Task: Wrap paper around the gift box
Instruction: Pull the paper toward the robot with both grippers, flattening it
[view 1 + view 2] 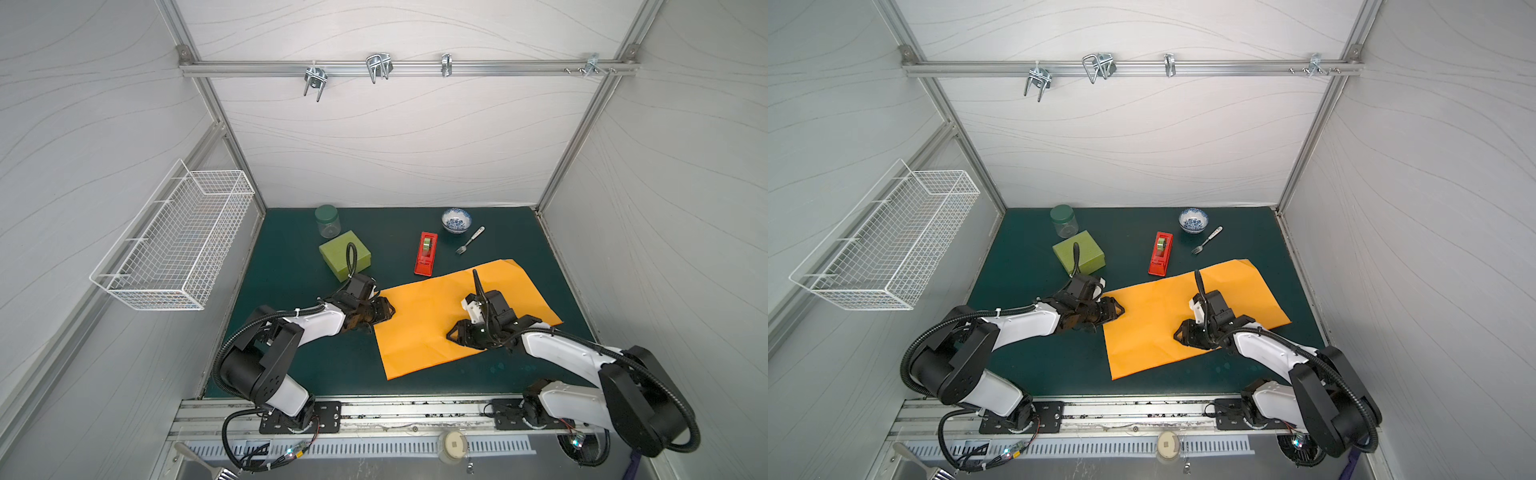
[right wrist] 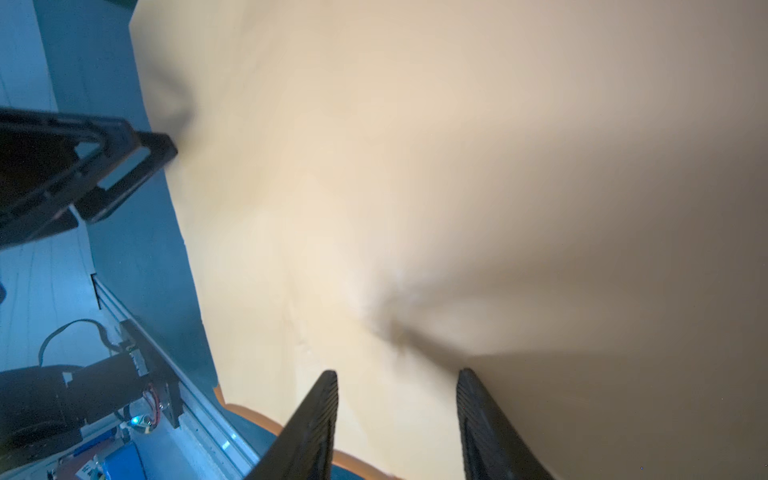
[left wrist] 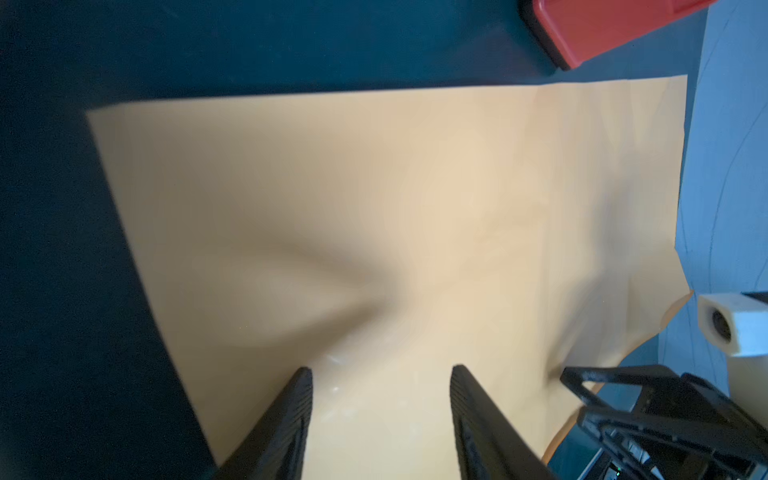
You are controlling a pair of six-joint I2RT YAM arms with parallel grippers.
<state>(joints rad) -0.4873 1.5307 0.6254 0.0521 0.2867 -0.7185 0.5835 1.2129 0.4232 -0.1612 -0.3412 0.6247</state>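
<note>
**Both grippers open at the paper; gift box sits apart from it**

Far to the left of the paper [image 1: 424,336], a white wire basket [image 1: 174,241] hangs on the side wall. Through its mesh I cannot make out any contents. Beyond the paper's left end, toward the back wall, stands a clear jar [image 1: 327,222] with a dark green lid on. What it holds cannot be told. Nearer the paper than the jar lies the gift box [image 1: 334,251], lid on, flat on the dark mat [image 1: 299,357] and not touching the sheet.

The left gripper [image 1: 388,311] reaches in at the paper's left short edge, its tips just over that edge. In the left wrist view its fingers [image 3: 291,415] stand spread and released. Bare paper [image 3: 374,208] shows between them, and a soft buckle crosses the sheet ahead. Whether the tips press on the sheet cannot be told.

A red tape dispenser [image 1: 426,253] lies just beyond the paper's far long edge, near it but apart. Further back from that edge sits a blue-and-white bowl [image 1: 456,220]. Its inside shows a blue pattern, and any contents cannot be told. A fork [image 1: 469,240] lies between the bowl and the paper.

The right gripper [image 1: 452,334] hangs low over the paper's middle, toward its near long edge, pointing at the left end. In the right wrist view its fingers [image 2: 316,424] are likewise parted, gripping nothing, with paper [image 2: 415,166] beneath. The sheet lies slanted on the mat, faintly creased.
</note>
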